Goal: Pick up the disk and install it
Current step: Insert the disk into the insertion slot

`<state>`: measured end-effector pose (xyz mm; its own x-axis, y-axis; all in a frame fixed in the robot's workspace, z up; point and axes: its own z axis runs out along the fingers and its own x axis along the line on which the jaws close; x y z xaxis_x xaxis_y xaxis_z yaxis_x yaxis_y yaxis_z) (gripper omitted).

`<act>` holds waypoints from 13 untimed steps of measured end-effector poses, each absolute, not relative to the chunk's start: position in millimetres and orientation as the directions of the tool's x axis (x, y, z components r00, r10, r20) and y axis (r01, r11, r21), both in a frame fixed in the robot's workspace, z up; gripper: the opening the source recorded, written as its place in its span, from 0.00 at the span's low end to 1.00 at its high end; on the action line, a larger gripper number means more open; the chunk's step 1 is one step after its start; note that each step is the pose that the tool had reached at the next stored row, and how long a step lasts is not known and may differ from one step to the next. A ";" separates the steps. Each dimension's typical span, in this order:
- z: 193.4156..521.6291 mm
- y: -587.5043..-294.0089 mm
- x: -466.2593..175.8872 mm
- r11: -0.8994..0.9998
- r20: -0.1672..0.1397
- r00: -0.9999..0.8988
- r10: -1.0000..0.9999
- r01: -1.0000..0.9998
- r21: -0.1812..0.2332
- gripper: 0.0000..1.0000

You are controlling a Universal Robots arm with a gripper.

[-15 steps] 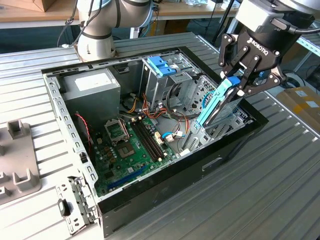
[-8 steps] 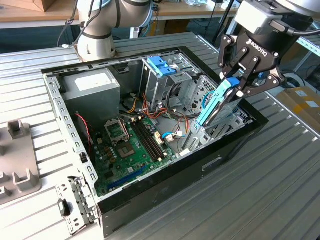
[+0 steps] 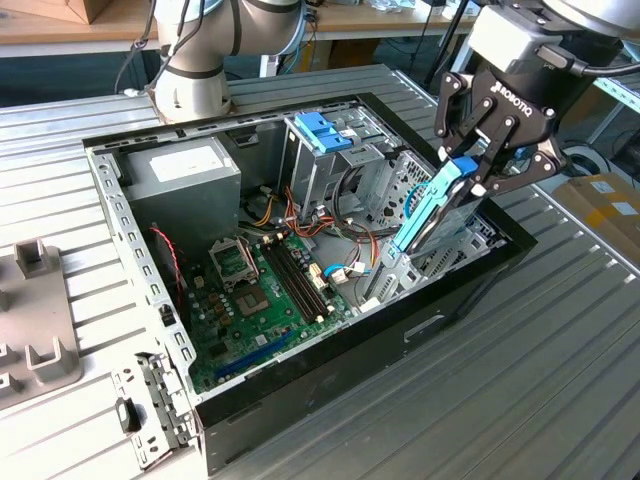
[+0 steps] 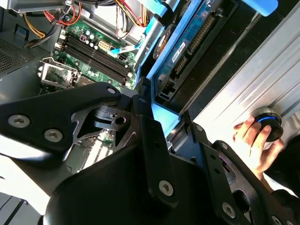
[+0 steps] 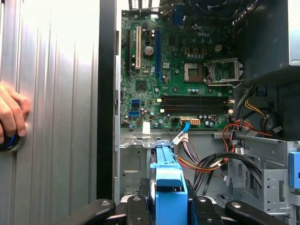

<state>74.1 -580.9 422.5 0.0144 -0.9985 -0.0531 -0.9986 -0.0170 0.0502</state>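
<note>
Exterior view showed the gripper (image 3: pixel 470 178) closed on the disk (image 3: pixel 432 213), its black fingers pinching the light blue bracket near the disk's upper end. The disk hung tilted on edge, its lower end down inside the open computer case (image 3: pixel 330 385) at the drive bay by the case's wall toward the exterior view's right; how deep that end sat was hidden behind the bay metal. The disk's white label could not be made out in this view. The grey power supply (image 3: pixel 185 175) lay in the case's far corner, well apart from the disk, and the green motherboard (image 3: pixel 255 300) covered the case floor between them. A blue caddy handle (image 3: pixel 322 133) stood in the upper bay near the far wall. In the second wrist view the gripper's linkages (image 4: pixel 140 154) blocked much of the disk (image 4: pixel 187 47), leaving its connector edge and bracket visible. In the first wrist view the disk (image 5: pixel 168 187) appeared end-on as a blue strip between the fingers (image 5: pixel 140 208), its lower part cut off. A person's hand (image 5: pixel 11 117) rested on a round device on the ribbed table (image 5: pixel 61 117), beside the case.
</note>
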 end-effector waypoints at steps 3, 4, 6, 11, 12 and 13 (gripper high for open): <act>418.9 -580.9 74.1 -0.017 -0.053 0.014 -0.998 -0.999 0.050 0.37; 417.4 -580.9 74.1 -0.017 -0.053 0.014 -0.998 -0.999 0.050 0.37; 414.7 -580.9 74.1 -0.017 -0.053 0.014 -0.998 -0.999 0.050 0.37; 411.6 -580.9 74.1 -0.017 -0.053 0.014 -0.998 -0.999 0.050 0.37; 410.6 -580.9 74.1 -0.017 -0.053 0.014 -0.998 -0.999 0.050 0.37; 410.0 -580.9 74.1 -0.017 -0.053 0.014 -0.998 -0.999 0.050 0.37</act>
<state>74.1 -580.9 410.0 0.0143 -0.9985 -0.0530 -0.9986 -0.0170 0.0502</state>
